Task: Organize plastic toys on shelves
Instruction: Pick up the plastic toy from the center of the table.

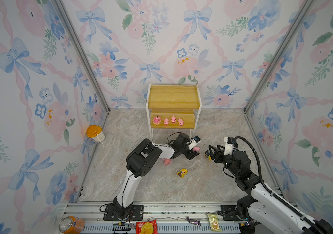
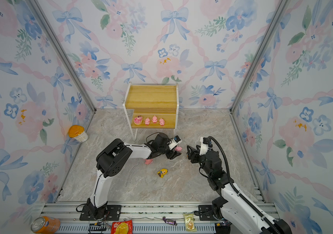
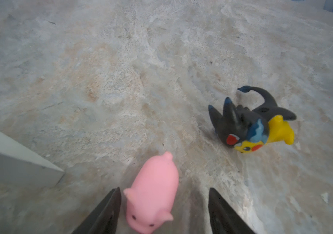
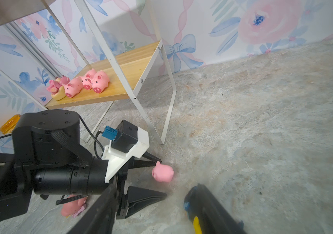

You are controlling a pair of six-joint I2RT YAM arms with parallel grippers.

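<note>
The shelves (image 1: 173,95) stand at the back wall. On their lower board (image 4: 133,66) sit a pink pig on a round base (image 1: 157,120) and three small pink pigs (image 1: 173,119). My left gripper (image 1: 196,151) is low over the floor and open. A pink pig (image 3: 153,192) lies between its fingers, close to one and well apart from the other. My right gripper (image 1: 212,153) is open, and the black-and-yellow creature (image 3: 252,125) lies on the floor by one fingertip, partly hidden in the right wrist view. A yellow-haired doll (image 1: 182,172) and a pink figure (image 1: 167,161) lie on the floor.
An orange-lidded cup (image 1: 95,133) leans at the left wall. On the front rail lie an orange can (image 1: 71,224), two snack packets (image 1: 146,227) and a wrapped candy (image 1: 193,220). The shelves' white leg (image 4: 169,113) stands close to the left gripper.
</note>
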